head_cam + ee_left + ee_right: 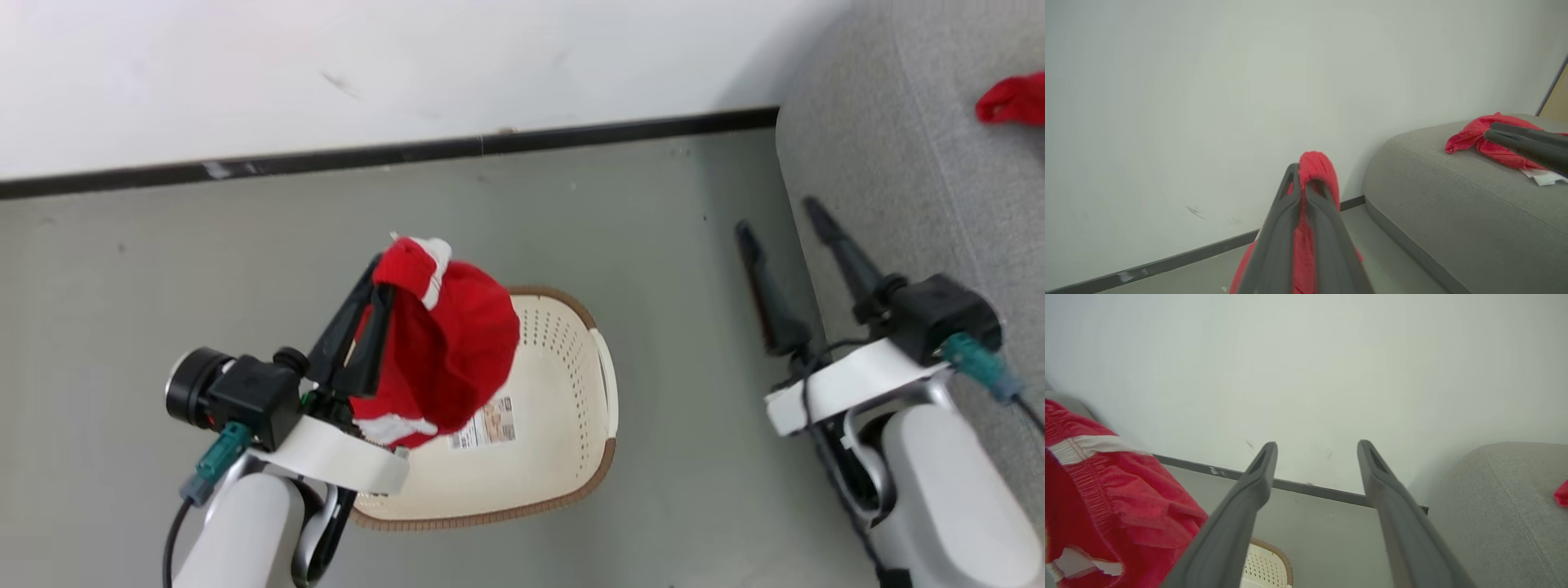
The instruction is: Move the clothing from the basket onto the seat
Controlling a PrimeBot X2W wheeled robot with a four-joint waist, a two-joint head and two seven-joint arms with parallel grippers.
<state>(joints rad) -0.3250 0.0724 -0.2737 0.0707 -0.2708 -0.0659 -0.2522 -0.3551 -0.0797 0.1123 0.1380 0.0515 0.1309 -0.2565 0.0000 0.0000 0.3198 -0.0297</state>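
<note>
My left gripper (pixel 377 282) is shut on a red garment with white trim (pixel 445 347), which hangs above the cream basket (pixel 563 384). The left wrist view shows that gripper (pixel 1299 173) with the red fabric (pixel 1316 167) bunched between and over its fingers. The basket's bottom with its paper label (pixel 486 425) is bare. My right gripper (pixel 780 216) is open and holds nothing, beside the grey sofa's (pixel 906 163) rounded edge. Another red garment (pixel 1012 98) lies on the sofa seat and appears in the left wrist view (pixel 1470 136). The right wrist view has the held garment (pixel 1106 498) at its left.
A white wall with a dark baseboard (pixel 408 151) runs behind the basket. Grey floor (pixel 163 269) surrounds the basket. The sofa (pixel 1453 200) rises to the right, and my right gripper's fingers (pixel 1527 143) cross in front of the garment on it.
</note>
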